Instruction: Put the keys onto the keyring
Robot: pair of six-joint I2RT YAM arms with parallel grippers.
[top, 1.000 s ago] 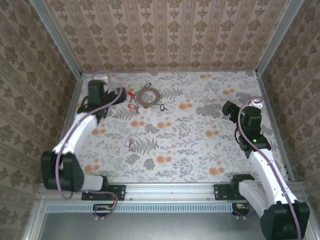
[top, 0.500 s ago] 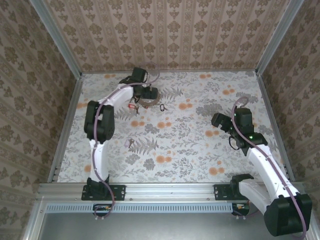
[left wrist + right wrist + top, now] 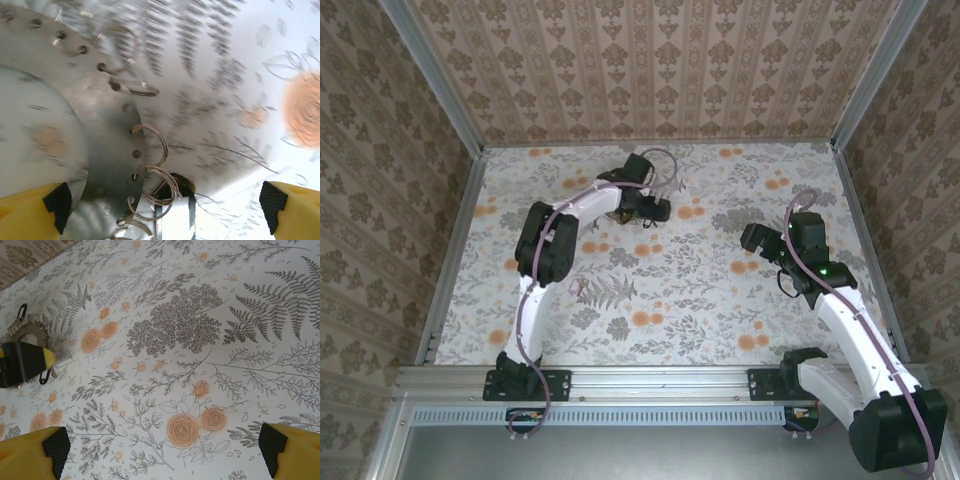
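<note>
The left arm (image 3: 545, 250) rises from its base at the near edge of the table (image 3: 700, 300). It bends sharply at the elbow and stretches its forearm to the right across the far part of the patterned surface. At the forearm's end, the left claw (image 3: 657, 209) sits low over the table. In the wrist view its yellow fingers with black pads are spread wide and pinch nothing. One pad sits over the keyring (image 3: 100, 130) and the other over bare table.

The keyring lies flat under this claw on the far middle of the table. It is a broad grey metal band with small holes along its rim. Thin wire loops (image 3: 150, 142) pass through several of the holes. A black-headed key (image 3: 180, 184) lies at the band's outer edge, between the two pads. Whether the claw touches the ring cannot be told.

From the right wrist camera, a black loop-shaped tag (image 3: 22, 310) lies just beyond the ring.

The right arm (image 3: 845, 320) leans up from its base along the table's right side. Its wrist is turned left towards the middle. The right claw (image 3: 753, 238) hangs above bare table, well apart from the ring. Its fingers are spread and hold nothing.
</note>
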